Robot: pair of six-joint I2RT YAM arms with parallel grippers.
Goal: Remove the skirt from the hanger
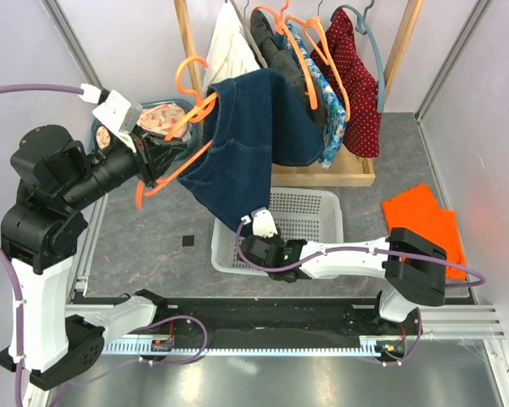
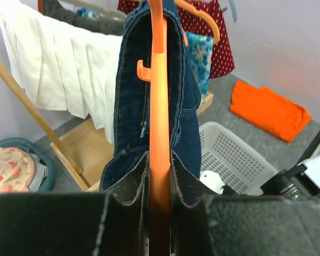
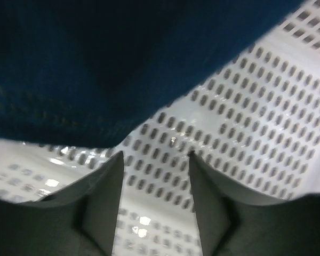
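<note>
Left gripper (image 2: 159, 176): closed on the orange hanger (image 2: 159, 106), pads clamped to its bar. In the top view it held the hanger aloft at 9 o'clock of the rack.

Skirt (image 1: 259, 136): dark denim, on the hanger, waistband over the bar and the body draped down toward 5 o'clock from the left gripper. The hem hung above the far-left part of the white basket (image 1: 322, 197).

Handling, as judged: soft but fairly heavy cloth with a dense weave. It should sag rather than hold shape, is not fragile, and its rough face should give the pads good friction. The thick hem edge or a doubled fold just above it appeared the soundest place to pinch. A pull down and away toward 5 o'clock should slide the waistband off the bar. Whether a clip or notch retained the waistband could not be determined.

Right gripper (image 3: 154, 176): open, with nothing between the fingers. It sat over the basket floor, and the hem lay at 12 o'clock of it in the wrist view, close but not touching.
</note>
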